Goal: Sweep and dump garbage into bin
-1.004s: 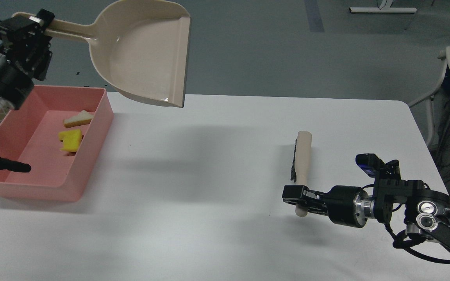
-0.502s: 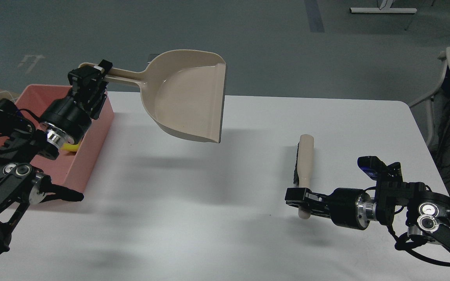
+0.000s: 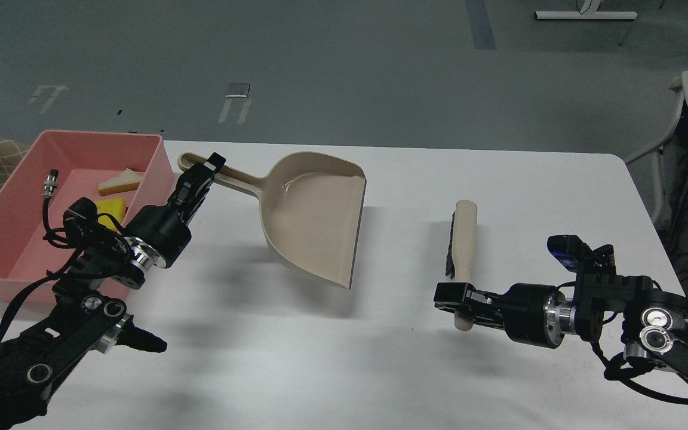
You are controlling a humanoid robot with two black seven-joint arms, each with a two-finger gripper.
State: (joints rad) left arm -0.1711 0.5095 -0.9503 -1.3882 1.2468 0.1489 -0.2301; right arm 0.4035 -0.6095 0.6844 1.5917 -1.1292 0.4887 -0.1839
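Observation:
The pink bin [image 3: 159,156] stands at the table's left. Inside it lie the white bread-like slice [image 3: 119,181] and the yellow foam block [image 3: 111,210], partly hidden by my left arm. My left gripper [image 3: 200,178] is shut on the handle of the beige dustpan [image 3: 314,221], which is tilted just above the table, right of the bin. My right gripper [image 3: 456,300] is shut on the handle end of the beige brush [image 3: 462,242], which is held just above the table with its dark bristles to the left.
The white table [image 3: 380,370] ends at a rounded right edge. A chair [image 3: 681,119] stands beyond its right side. Grey floor lies behind the table.
My left arm has brought the dustpan down and rightward from above the bin to just over the table. The garbage stays in the bin. The right gripper and brush have barely moved.

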